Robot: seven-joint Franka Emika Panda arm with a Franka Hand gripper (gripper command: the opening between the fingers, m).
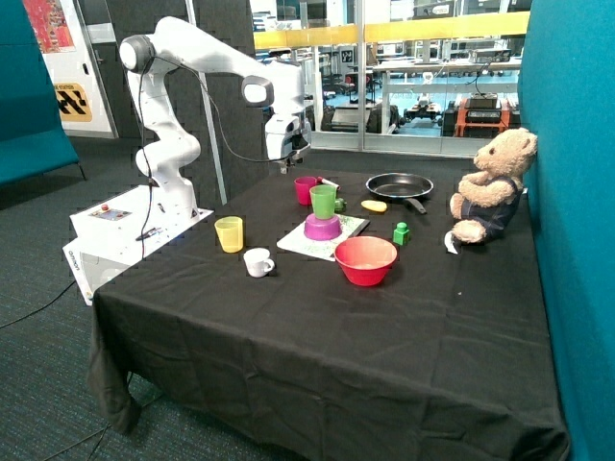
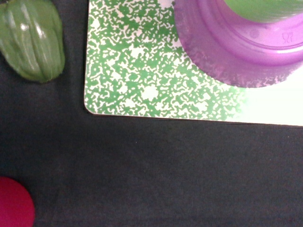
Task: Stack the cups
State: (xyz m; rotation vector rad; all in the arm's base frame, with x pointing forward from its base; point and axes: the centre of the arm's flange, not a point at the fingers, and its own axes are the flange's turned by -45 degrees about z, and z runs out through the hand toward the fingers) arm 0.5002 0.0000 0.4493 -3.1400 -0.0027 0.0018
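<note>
Where the black-draped bench (image 1: 317, 327) is seen from its near edge, the purple bowl (image 1: 323, 228) on the green-speckled board (image 2: 142, 71) serves as landmark. Nearer than it and off to the robot-base side, the yellow cup (image 1: 230, 234) is set upright beside a white mug (image 1: 258, 262). Upon the upturned bowl the green cup (image 1: 324, 201) is stood. Just beyond, the red-pink cup (image 1: 306, 190) is placed, the gripper (image 1: 285, 165) hung above it; whether its fingers are parted cannot be told.
</note>
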